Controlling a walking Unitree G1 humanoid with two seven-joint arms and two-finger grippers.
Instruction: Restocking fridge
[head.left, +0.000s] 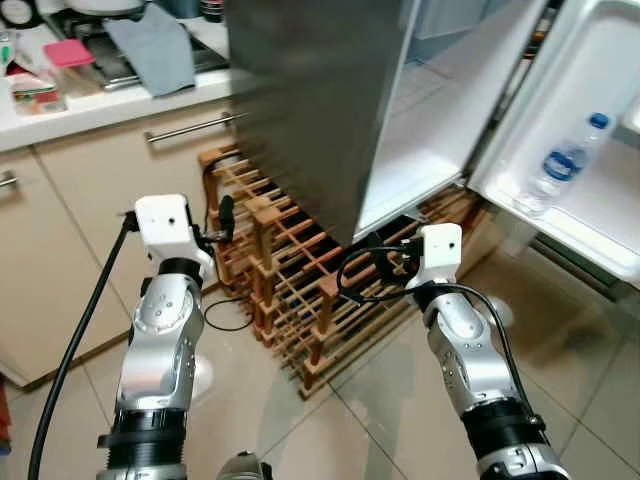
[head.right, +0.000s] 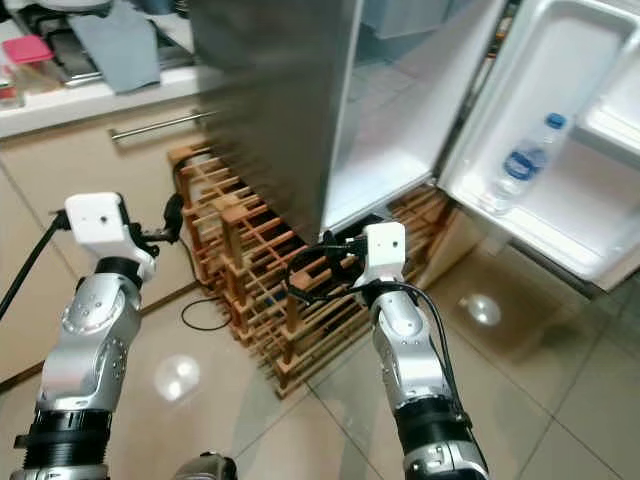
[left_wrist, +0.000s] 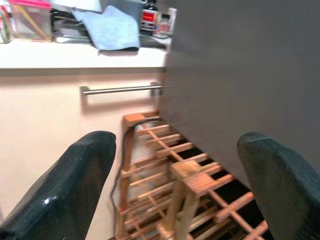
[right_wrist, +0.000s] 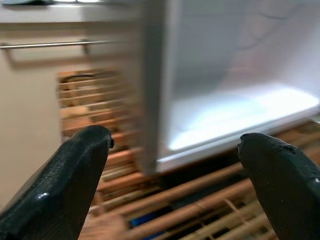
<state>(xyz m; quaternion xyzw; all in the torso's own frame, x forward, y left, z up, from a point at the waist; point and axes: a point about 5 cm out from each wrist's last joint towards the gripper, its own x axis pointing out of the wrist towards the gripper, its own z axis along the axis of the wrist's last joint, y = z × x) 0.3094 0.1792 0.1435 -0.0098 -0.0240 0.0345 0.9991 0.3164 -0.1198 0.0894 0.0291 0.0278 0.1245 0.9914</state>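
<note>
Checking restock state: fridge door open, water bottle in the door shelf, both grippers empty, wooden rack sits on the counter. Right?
Not quite: the wooden rack stands on the floor under the fridge, beside the cabinet, per the left eye view. The rest holds: door open, water bottle in the door shelf, left gripper and right gripper open, empty.

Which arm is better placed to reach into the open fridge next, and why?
Probably the right. The right gripper, open and empty, hangs just below the open fridge; the left gripper is beside the wooden rack, to the left of the fridge's grey side.
</note>
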